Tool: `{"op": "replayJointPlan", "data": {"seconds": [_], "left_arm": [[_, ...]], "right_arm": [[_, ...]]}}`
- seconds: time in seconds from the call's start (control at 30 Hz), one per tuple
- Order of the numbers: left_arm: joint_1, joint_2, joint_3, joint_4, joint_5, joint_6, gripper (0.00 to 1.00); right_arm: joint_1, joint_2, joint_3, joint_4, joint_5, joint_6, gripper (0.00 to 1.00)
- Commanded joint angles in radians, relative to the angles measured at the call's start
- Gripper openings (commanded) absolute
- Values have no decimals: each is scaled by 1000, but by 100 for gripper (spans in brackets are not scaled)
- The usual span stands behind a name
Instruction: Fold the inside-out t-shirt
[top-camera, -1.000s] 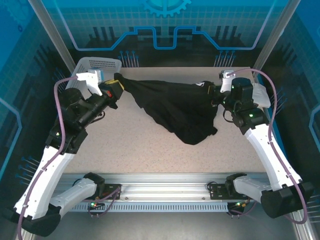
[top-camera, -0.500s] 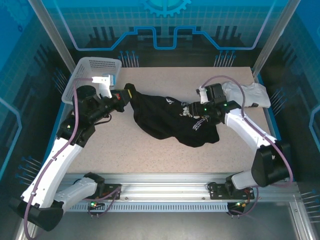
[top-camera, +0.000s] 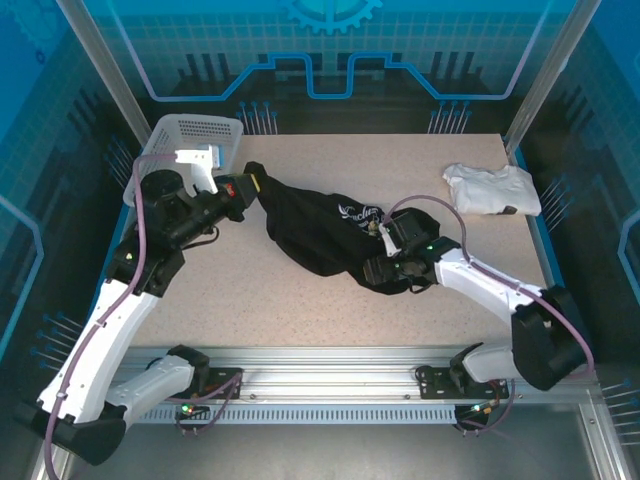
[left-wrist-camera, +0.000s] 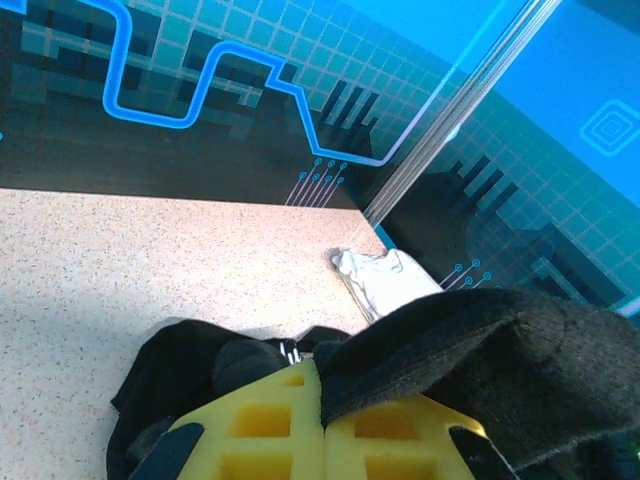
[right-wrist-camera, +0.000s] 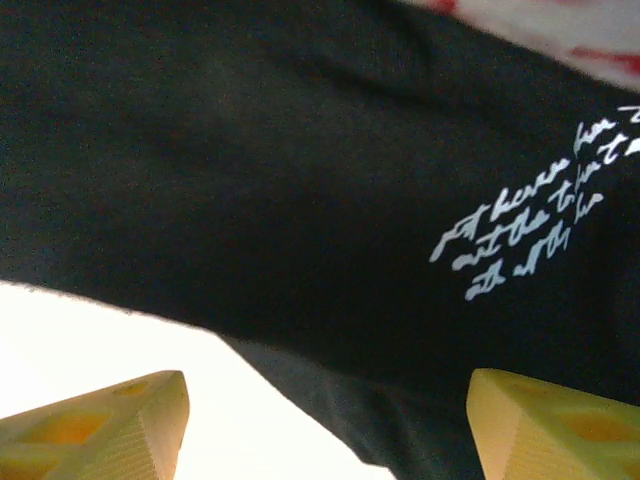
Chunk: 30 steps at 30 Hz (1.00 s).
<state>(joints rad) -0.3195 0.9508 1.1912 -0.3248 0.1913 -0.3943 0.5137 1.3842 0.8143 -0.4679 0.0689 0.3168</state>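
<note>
From the top camera, the black t-shirt (top-camera: 325, 235) lies bunched on the table (top-camera: 240, 300). It runs from the left gripper (top-camera: 250, 186), which pinches one corner, across to the right gripper (top-camera: 383, 267), which sits low at its opposite end. A second ago the shirt hung stretched between both grippers near the far edge. Since then the right arm has swung inward and down, its elbow folded near the front rail, uncovering the white garment (top-camera: 490, 188) beyond it. The left arm reaches forward beside the basket (top-camera: 190, 135).

In the left wrist view, the yellow fingers (left-wrist-camera: 260, 430) are pressed together on a black fold (left-wrist-camera: 480, 340) that drapes over one of them.

In the right wrist view, the fingers (right-wrist-camera: 100, 420) stand spread with nothing between them, and the printed cloth (right-wrist-camera: 300, 180) lies just beyond their tips.
</note>
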Motion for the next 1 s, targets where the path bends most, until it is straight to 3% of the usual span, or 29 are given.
{"op": "replayJointPlan", "data": {"seconds": [0.0,0.1,0.23,0.33,0.6,0.77,0.83,0.97], "left_arm": [[8,-22,54,0,-10,-8,0],[8,-29,74,-10,-33,-8,0],[8,-34,110,-13,-48,-8,0],[8,-39,157,-29,-73,-3,0],[8,-59,294,-55,-122,32,0],[8,-58,297,-78,-193,63,0],[8,-49,272,-95,-235,81,0],[8,-36,212,-108,-271,100,0]], "right_arm": [[-17,87,33,-3,77,22,74],[-55,137,60,-1,81,13,60],[-157,116,126,61,69,-21,18],[-204,71,207,50,54,-59,0],[-228,28,485,-82,-37,-169,0],[-228,96,521,-130,-52,-196,7],[-228,119,498,-123,-55,-191,12],[-232,172,462,-118,-23,-174,31]]}}
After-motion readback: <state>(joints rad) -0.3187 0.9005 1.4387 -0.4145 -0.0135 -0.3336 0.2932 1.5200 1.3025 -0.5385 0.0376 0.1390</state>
